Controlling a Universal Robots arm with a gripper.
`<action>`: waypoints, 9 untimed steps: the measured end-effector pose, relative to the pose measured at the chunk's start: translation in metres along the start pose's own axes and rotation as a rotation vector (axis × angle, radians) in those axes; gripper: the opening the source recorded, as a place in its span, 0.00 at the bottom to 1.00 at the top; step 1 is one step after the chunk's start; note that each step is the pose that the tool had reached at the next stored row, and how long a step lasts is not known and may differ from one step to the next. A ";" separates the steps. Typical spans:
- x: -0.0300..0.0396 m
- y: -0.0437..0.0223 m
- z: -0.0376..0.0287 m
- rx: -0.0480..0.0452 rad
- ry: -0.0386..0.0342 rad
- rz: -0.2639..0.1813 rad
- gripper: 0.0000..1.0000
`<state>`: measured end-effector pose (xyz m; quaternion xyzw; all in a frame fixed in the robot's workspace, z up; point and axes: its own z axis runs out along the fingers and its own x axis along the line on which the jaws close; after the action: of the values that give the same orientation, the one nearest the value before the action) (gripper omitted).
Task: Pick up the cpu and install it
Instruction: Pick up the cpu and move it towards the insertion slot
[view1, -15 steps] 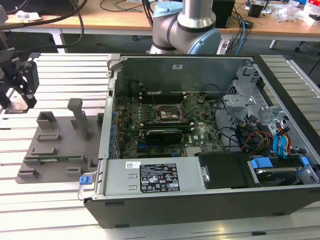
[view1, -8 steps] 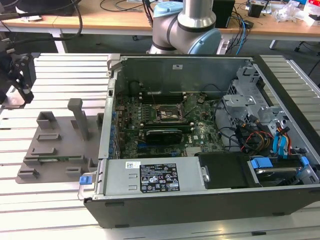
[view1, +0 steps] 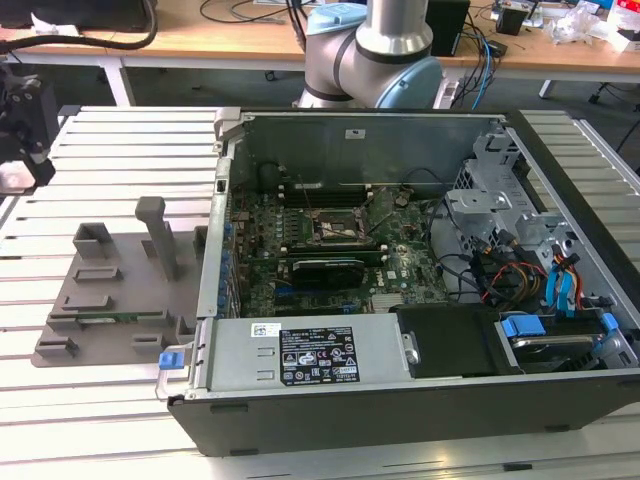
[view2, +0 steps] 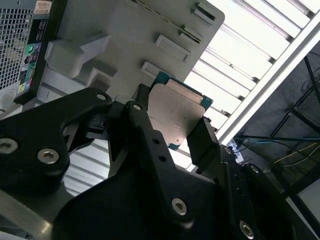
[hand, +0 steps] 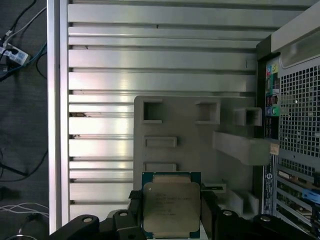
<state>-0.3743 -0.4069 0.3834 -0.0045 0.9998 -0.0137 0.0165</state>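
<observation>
While the jaws grip the cpu (hand: 171, 207) by its edges, it hangs clear of the counter (hand: 150, 50).
The wrist points down over the grey tray (hand: 190, 130), just beside the computer case (hand: 295, 125).

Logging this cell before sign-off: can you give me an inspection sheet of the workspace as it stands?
Surface: slatted metal table bearing a grey fixture tray and an open computer case.
Job's things: cpu held over the tray.
Clutter: nothing seen.
Grippers: gripper shut on the cpu's opposite edges.
Cables: coloured leads inside the case; floor cables beside the table.
Surroundings: wooden bench behind the arm's base.
</observation>
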 end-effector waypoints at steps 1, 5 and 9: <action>-0.0001 -0.0001 -0.0038 -0.0001 -0.0001 0.000 0.55; -0.0007 -0.0005 -0.0214 -0.0001 -0.0001 0.000 0.55; -0.0012 -0.0008 -0.0378 0.0000 -0.0001 0.000 0.55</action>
<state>-0.3743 -0.4067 0.4212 -0.0045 0.9998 -0.0137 0.0165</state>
